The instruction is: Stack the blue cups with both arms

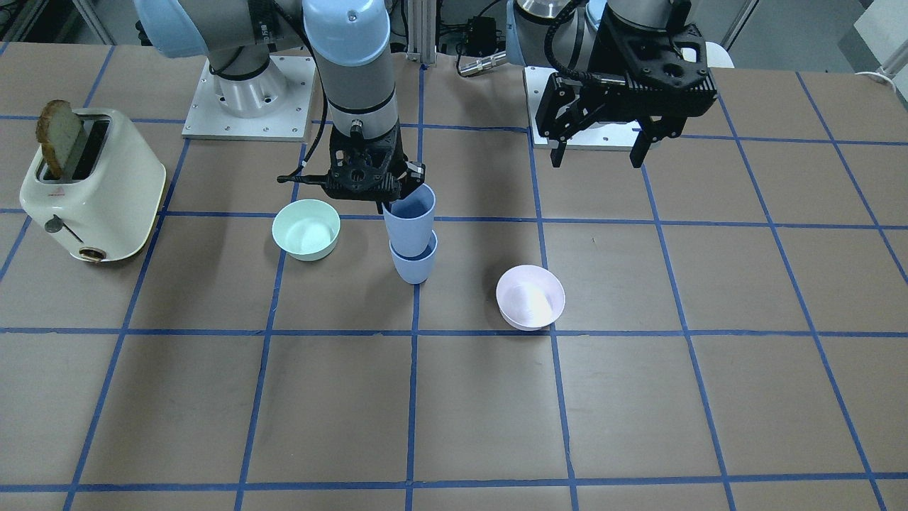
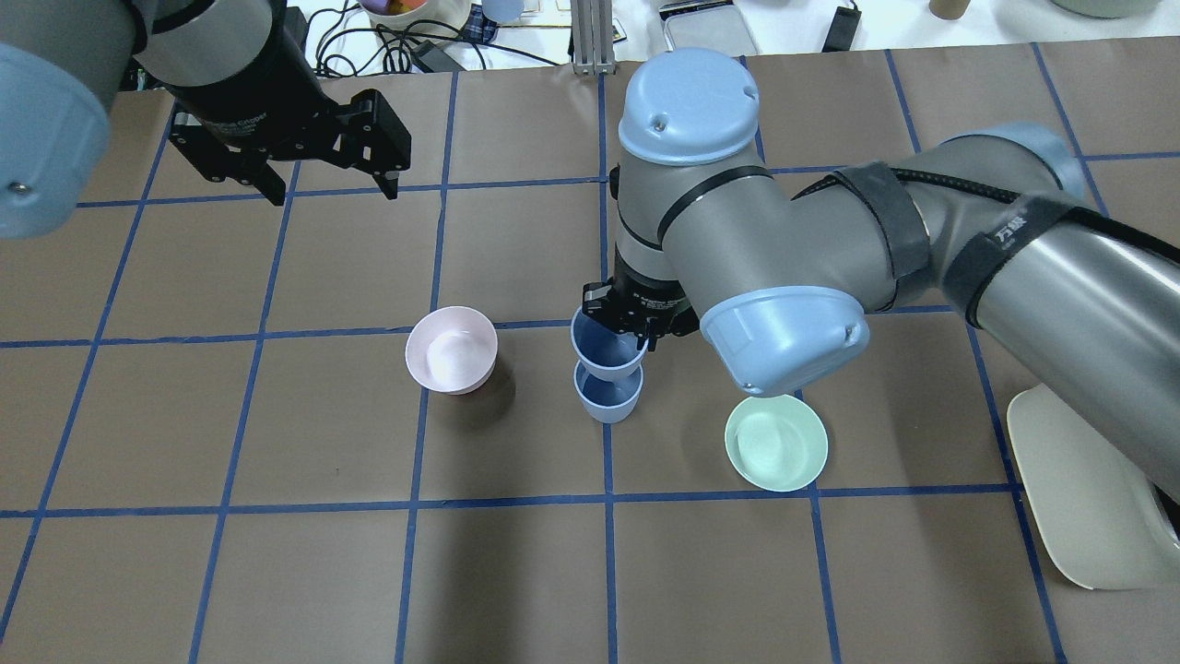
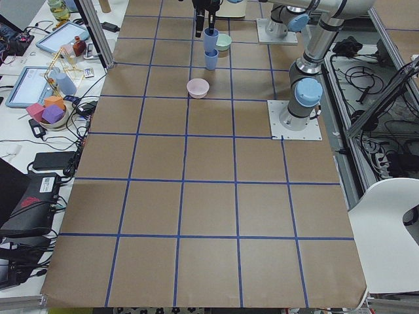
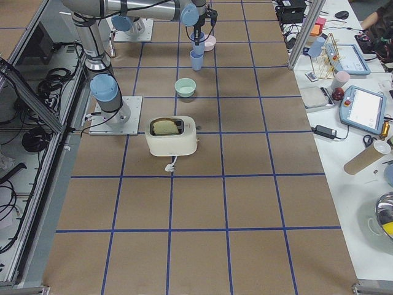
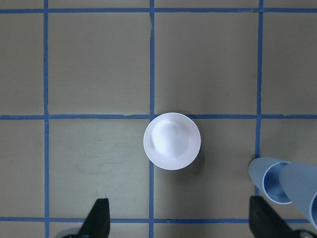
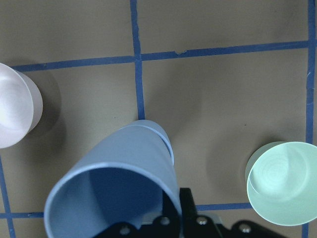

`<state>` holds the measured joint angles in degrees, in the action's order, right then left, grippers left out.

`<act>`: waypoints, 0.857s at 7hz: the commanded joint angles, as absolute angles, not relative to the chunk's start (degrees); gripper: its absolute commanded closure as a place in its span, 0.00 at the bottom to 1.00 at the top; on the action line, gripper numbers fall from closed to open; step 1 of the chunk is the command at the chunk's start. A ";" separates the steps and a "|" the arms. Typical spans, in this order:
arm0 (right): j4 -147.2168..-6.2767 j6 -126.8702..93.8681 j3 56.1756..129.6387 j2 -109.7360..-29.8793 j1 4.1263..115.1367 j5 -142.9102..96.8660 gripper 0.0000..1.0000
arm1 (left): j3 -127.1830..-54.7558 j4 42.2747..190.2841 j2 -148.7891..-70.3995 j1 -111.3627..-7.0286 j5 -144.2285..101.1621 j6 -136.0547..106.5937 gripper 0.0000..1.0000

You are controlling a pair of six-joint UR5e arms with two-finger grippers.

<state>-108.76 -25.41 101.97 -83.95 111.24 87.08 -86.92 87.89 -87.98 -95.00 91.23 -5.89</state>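
Two pale blue cups are near the table's middle. The upper cup (image 1: 410, 213) is held just above the lower cup (image 1: 414, 264), leaning slightly. My right gripper (image 1: 394, 201) is shut on the upper cup's rim (image 2: 604, 343), above the lower cup (image 2: 608, 398). In the right wrist view the upper cup (image 6: 114, 193) fills the foreground and the lower cup's rim (image 6: 166, 139) peeks out behind it. My left gripper (image 1: 599, 152) is open and empty, raised above the table far from the cups (image 2: 327, 189). Its wrist view shows the two open fingertips (image 5: 99, 220) and the cups (image 5: 280, 186) at the right edge.
A mint-green bowl (image 1: 306, 228) stands close beside the cups on my right (image 2: 776, 443). A pale pink bowl (image 1: 530, 297) stands on my left (image 2: 452, 349), below the left wrist camera (image 5: 172, 141). A cream toaster (image 1: 92, 188) holding toast sits at the far right.
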 commanded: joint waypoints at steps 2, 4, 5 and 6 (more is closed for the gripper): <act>-109.07 -25.93 102.66 -83.32 111.27 86.14 1.00 | -86.92 87.89 -87.98 -95.01 91.23 -5.89 0.00; -109.25 -25.67 102.74 -81.57 111.36 86.31 0.73 | -86.92 87.89 -87.98 -95.01 91.23 -5.89 0.00; -109.25 -25.49 102.66 -81.13 111.27 85.87 0.43 | -86.92 87.89 -87.98 -95.01 91.23 -5.89 0.00; -109.16 -24.97 101.87 -81.47 110.92 85.52 0.34 | -86.92 87.89 -87.98 -95.01 91.23 -5.89 0.00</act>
